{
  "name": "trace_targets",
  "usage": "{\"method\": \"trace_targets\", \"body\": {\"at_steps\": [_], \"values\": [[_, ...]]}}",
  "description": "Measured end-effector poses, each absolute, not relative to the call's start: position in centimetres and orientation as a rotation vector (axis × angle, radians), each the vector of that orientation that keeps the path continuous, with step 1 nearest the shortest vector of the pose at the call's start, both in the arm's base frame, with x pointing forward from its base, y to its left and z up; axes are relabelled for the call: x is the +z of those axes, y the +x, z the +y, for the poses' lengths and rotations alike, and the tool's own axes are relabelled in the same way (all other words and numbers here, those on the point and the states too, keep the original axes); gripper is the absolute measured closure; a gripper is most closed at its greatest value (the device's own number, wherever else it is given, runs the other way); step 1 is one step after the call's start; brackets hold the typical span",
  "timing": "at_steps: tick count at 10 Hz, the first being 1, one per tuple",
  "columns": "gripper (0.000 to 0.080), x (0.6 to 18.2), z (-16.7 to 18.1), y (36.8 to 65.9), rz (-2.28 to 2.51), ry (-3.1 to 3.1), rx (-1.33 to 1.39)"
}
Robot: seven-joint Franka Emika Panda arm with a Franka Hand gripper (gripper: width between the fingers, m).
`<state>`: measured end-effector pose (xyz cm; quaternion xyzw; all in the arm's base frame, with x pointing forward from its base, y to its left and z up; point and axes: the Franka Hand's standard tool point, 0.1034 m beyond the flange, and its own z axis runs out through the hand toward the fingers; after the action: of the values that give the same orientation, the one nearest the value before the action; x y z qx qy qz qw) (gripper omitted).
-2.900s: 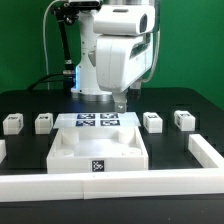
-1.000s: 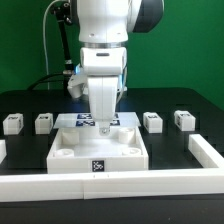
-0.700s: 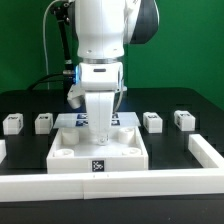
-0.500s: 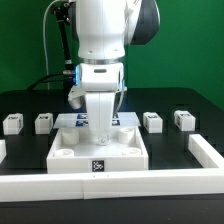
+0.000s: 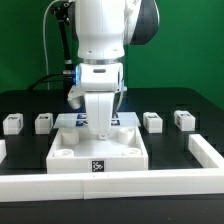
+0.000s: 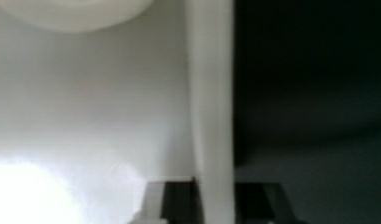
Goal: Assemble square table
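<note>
Gripper low at rear edge of square tabletop, fingers closed, apparently pinching its thin raised wall, tabletop centred on black table before marker board, two legs either side

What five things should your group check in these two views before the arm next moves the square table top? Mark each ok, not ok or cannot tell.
1. End effector shut on the table top at its far wall: ok.
2. That wall sits between the fingers in the wrist view: ok.
3. Table top lying flat: ok.
4. All four legs standing apart from the top: ok.
5. Top apart from the marker board: cannot tell, the arm hides the gap.
</note>
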<state>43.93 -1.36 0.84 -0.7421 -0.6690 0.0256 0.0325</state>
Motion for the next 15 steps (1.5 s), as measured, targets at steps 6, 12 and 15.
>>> {"method": "trace_targets", "body": {"at_steps": [6,12,15], "values": [[0.0738,0.9,-1.4,44.1,-2.062,-2.29,0.07],[0.0738,1.3,0.6,45.0,-2.157,-2.229,0.045],[0.0738,1.2,0.9,45.0,-2.153,-2.233,0.042]]}}
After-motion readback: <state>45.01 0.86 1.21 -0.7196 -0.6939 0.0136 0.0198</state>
